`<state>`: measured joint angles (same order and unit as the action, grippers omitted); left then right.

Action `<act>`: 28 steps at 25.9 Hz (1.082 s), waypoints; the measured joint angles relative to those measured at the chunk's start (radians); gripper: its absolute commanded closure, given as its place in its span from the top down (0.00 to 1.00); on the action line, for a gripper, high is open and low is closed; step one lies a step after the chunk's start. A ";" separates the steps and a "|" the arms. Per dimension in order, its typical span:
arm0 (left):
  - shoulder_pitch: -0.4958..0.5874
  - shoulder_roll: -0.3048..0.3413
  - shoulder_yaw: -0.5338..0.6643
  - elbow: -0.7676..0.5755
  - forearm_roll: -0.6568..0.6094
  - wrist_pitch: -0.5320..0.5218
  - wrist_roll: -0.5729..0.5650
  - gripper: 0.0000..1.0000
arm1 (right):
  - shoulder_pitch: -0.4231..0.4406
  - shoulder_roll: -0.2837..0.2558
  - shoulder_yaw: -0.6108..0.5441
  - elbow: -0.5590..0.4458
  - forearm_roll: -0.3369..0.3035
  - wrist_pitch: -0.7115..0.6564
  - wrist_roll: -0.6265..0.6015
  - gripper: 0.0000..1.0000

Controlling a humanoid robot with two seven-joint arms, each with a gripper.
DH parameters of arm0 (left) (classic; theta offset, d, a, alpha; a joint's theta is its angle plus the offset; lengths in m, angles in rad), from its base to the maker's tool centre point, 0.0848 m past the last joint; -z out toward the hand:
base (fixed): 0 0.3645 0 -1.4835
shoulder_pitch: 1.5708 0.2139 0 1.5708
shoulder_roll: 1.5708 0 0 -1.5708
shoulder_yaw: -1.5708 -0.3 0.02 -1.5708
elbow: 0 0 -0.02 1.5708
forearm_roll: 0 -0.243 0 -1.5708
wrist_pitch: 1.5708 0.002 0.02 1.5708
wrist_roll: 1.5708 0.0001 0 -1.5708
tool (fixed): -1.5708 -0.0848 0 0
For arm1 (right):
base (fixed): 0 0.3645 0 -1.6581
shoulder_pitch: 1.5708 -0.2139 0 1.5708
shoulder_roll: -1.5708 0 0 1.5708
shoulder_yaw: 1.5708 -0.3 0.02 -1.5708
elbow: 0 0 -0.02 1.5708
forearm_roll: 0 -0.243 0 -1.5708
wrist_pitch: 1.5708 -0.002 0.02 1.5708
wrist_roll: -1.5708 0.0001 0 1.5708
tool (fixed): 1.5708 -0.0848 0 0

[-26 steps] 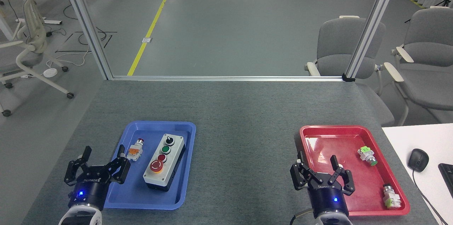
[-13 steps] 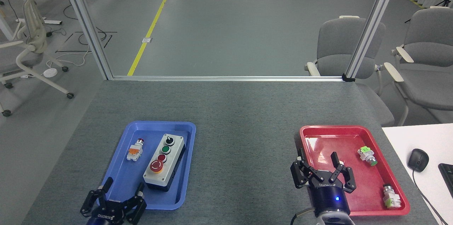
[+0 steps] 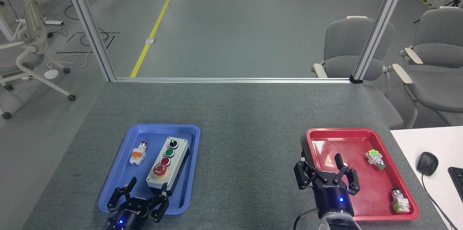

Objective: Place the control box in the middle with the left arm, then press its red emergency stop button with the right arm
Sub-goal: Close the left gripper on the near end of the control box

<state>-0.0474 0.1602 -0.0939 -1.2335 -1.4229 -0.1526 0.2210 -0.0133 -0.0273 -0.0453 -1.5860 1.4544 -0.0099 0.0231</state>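
Left pincer (image 3: 140, 195), fingers spread and empty, hovers at the blue tray's (image 3: 121, 172) near edge, just short of the control box (image 3: 168, 166) lying in that tray. Right pincer (image 3: 327, 172), also spread, sits over the red tray (image 3: 361, 134); its white lettering is unreadable. Grey speckled table (image 3: 246, 132); behind, grey floor with yellow lines (image 3: 155, 25) and chairs (image 3: 347, 47).

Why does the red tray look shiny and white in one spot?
In the head view, the red tray is glossy, so overhead light bounces off its floor as a pale glare patch near its far left corner; the blue tray looks more matte, and the felt tabletop shows no glare.
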 measured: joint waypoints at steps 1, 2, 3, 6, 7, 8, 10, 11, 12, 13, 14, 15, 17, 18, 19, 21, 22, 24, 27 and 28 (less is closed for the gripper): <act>-0.003 0.000 -0.002 0.008 0.000 0.001 -0.001 0.99 | 0.001 0.000 0.003 0.001 0.001 0.000 0.001 0.98; -0.006 0.000 -0.006 0.014 0.000 0.003 -0.001 0.99 | 0.002 -0.001 0.005 0.002 0.001 -0.001 0.001 0.98; -0.008 -0.001 -0.012 0.018 -0.001 0.003 -0.001 0.99 | 0.002 -0.001 0.007 0.002 0.002 -0.001 0.002 0.98; -0.013 -0.002 -0.027 0.035 -0.002 0.004 -0.002 0.99 | 0.003 -0.002 0.010 0.003 0.002 -0.001 0.004 0.98; -0.017 -0.003 -0.030 0.044 -0.002 0.008 -0.002 0.99 | 0.003 -0.002 0.010 0.003 0.003 0.002 0.003 0.98; -0.022 -0.006 -0.034 0.053 -0.003 0.010 -0.002 0.99 | 0.003 -0.003 0.011 0.003 0.003 0.003 0.002 0.98; -0.040 -0.011 -0.044 0.078 -0.004 0.019 -0.002 0.99 | 0.001 -0.004 0.012 0.006 0.003 0.008 0.000 0.98; -0.049 -0.013 -0.049 0.091 -0.004 0.025 -0.002 0.99 | 0.000 -0.005 0.016 0.007 0.003 0.012 0.000 0.98; -0.060 -0.015 -0.052 0.103 -0.005 0.028 -0.002 0.99 | -0.002 -0.007 0.023 0.008 0.003 0.020 0.000 0.98; -0.069 -0.016 -0.055 0.113 -0.005 0.030 -0.002 0.99 | -0.003 -0.008 0.031 0.009 0.003 0.031 0.000 0.98; -0.076 -0.017 -0.057 0.123 -0.005 0.033 -0.002 0.99 | -0.004 -0.010 0.042 0.010 0.002 0.046 0.000 0.98; -0.082 -0.018 -0.058 0.131 -0.005 0.034 -0.002 0.99 | -0.006 -0.011 0.050 0.010 0.001 0.058 0.000 0.98; -0.091 -0.019 -0.060 0.144 -0.005 0.034 -0.002 0.99 | -0.006 -0.012 0.066 0.010 0.001 0.077 0.000 0.98; -0.095 -0.021 -0.061 0.150 -0.005 0.036 -0.002 0.99 | -0.006 -0.012 0.071 0.010 0.000 0.081 0.000 0.98; -0.100 -0.022 -0.061 0.157 -0.004 0.036 -0.002 0.99 | -0.006 -0.012 0.074 0.010 0.000 0.083 0.000 0.98; -0.111 -0.027 -0.062 0.172 -0.004 0.036 -0.002 0.99 | -0.006 -0.012 0.077 0.011 -0.001 0.084 0.000 0.98; -0.118 -0.031 -0.062 0.180 -0.003 0.036 -0.002 0.99 | -0.005 -0.012 0.078 0.011 0.000 0.076 -0.001 0.98; -0.132 -0.041 -0.062 0.196 -0.002 0.036 -0.002 0.99 | -0.004 -0.012 0.078 0.012 0.001 0.057 -0.001 0.98; -0.149 -0.054 -0.062 0.212 0.001 0.035 -0.001 0.95 | -0.003 -0.011 0.076 0.012 0.003 0.041 -0.002 0.98; -0.154 -0.056 -0.062 0.217 0.002 0.035 -0.001 0.83 | -0.003 -0.009 0.075 0.012 0.004 0.038 -0.003 0.98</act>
<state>-0.2013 0.1039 -0.1558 -1.0167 -1.4207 -0.1173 0.2199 -0.0164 -0.0367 0.0297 -1.5739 1.4582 0.0278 0.0206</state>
